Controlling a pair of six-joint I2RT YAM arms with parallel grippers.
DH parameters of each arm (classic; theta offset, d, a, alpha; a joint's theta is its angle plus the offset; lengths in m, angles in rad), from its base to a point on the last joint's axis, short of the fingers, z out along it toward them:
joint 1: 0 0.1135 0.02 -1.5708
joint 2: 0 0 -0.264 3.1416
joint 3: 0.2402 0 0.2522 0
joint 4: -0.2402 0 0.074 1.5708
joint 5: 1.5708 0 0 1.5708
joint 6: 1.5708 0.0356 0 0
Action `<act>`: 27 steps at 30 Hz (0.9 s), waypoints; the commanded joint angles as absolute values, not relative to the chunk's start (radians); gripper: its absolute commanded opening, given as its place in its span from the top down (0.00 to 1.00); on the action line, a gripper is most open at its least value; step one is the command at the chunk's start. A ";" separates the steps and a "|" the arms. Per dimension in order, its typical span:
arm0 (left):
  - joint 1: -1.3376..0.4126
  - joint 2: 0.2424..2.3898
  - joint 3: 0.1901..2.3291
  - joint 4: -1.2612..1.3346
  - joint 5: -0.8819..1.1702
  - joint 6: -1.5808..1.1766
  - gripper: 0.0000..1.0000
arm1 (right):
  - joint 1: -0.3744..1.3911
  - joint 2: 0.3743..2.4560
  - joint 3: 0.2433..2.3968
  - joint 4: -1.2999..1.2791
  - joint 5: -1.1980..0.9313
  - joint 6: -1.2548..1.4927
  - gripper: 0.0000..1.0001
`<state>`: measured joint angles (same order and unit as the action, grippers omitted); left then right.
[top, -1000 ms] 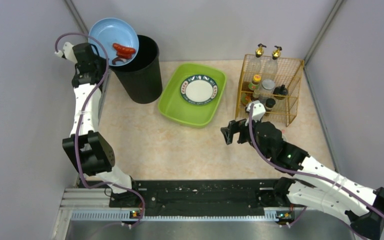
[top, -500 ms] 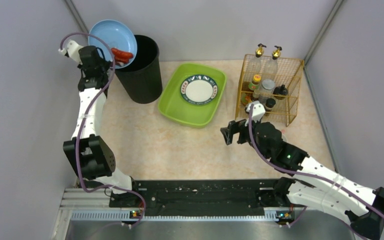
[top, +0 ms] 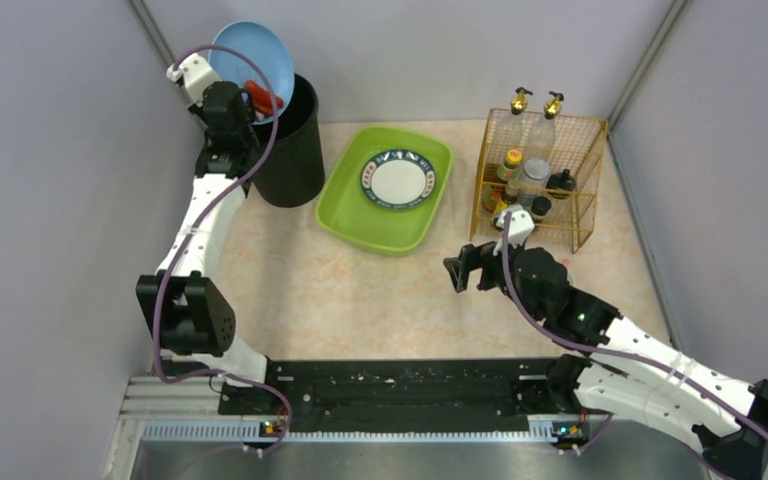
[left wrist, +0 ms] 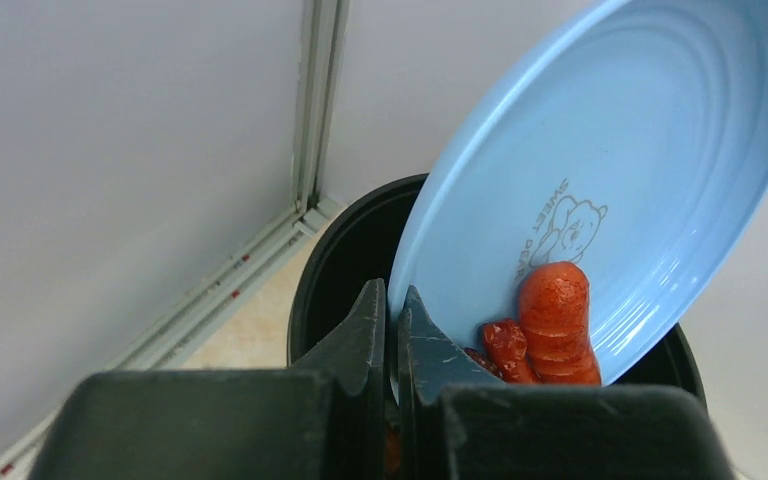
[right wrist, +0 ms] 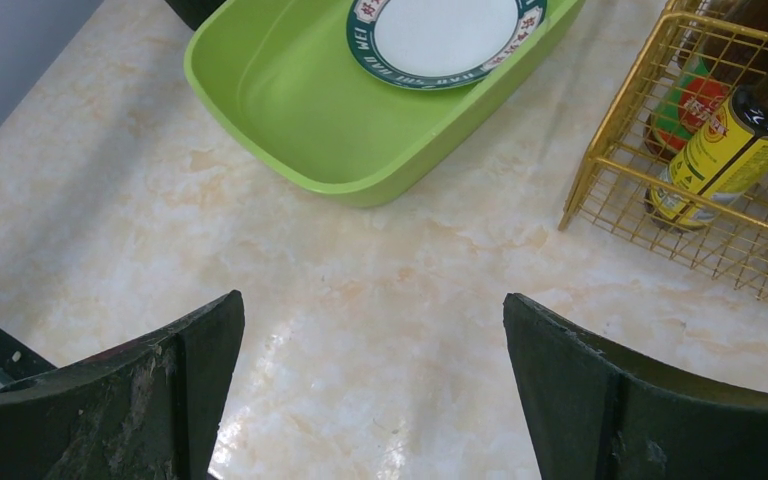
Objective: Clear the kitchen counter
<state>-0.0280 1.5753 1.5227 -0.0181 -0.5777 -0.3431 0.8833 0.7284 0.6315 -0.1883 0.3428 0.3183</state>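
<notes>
**Tipping sausage scraps into the bin at the far-left corner**

The kitchen counter [top: 310, 290] spans the whole table from the near rail to the far wall, and most of its marbled surface lies bare in the middle and along the near edge. What remains on it is gathered along the far edge.

At the far-left corner stands the black bin [top: 295, 165]. Above its mouth our left gripper [left wrist: 392, 305] is clamped on the rim of the blue plate [left wrist: 600, 150], which is tilted steeply. The sausage pieces [left wrist: 555, 320] sit at the plate's lowest edge, over the opening. We judge the scraping step to be in hand. The next move calls for more tilt, or a small shake, until the pieces drop, with the low rim held inside the bin's wall so nothing falls on the counter.

The green tray [top: 360, 215] sits at the middle of the far edge, just beside the bin, with a patterned plate [top: 398, 180] in it. The emptied plate likely belongs there too.

The gold wire rack [top: 585, 215] with its sauce bottles [right wrist: 725, 150] fills the far-right corner.

Our right gripper [right wrist: 372, 320] hovers over bare counter near the rack with its jaws wide apart, holding nothing.

Room is tight for the left arm between the side wall and the bin. The centre is open for carrying.
</notes>
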 commanded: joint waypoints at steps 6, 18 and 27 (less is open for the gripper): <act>-0.105 1.599 1.527 0.297 -0.761 -0.071 1.00 | 0.893 0.687 0.616 -0.183 0.347 0.335 0.01; -0.189 1.678 1.461 0.657 -0.876 0.347 1.00 | 0.894 0.675 0.597 -0.183 0.348 0.343 0.01; -0.236 1.731 1.425 0.894 -0.906 0.638 1.00 | 0.893 0.667 0.592 -0.184 0.340 0.355 0.01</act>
<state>-0.2249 1.7329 1.4300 0.6750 -0.8825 0.4969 0.8833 0.6861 0.5961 -0.2092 0.3420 0.3416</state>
